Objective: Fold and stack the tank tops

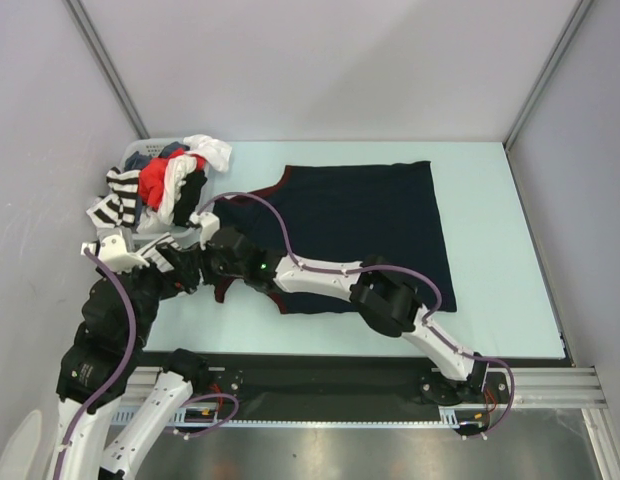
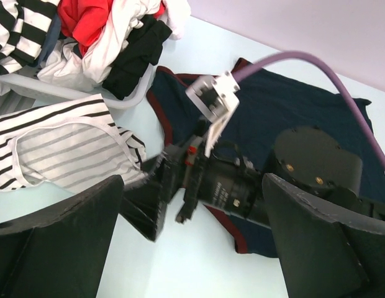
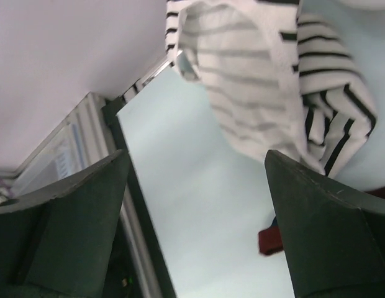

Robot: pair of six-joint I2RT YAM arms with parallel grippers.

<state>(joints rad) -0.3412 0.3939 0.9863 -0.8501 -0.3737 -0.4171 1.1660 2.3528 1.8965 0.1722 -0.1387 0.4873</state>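
A dark navy tank top [image 1: 360,220] with maroon trim lies spread flat mid-table. A white tank top with dark stripes [image 2: 62,149] lies crumpled at the table's left, beside the basket. My right arm reaches across the navy top's near left corner, and its gripper [image 1: 195,268] is open just past the maroon edge [image 3: 270,241]. Nothing sits between its fingers [image 3: 317,230], and the striped top [image 3: 261,81] lies ahead of them. My left gripper [image 1: 162,262] is open and empty, facing the right gripper [image 2: 155,198] at close range.
A pale basket [image 2: 74,93] heaped with red, white, black and striped clothes [image 1: 175,175] stands at the back left corner. The table's front edge and black frame rail [image 3: 127,205] run close to the right gripper. Grey walls enclose the table.
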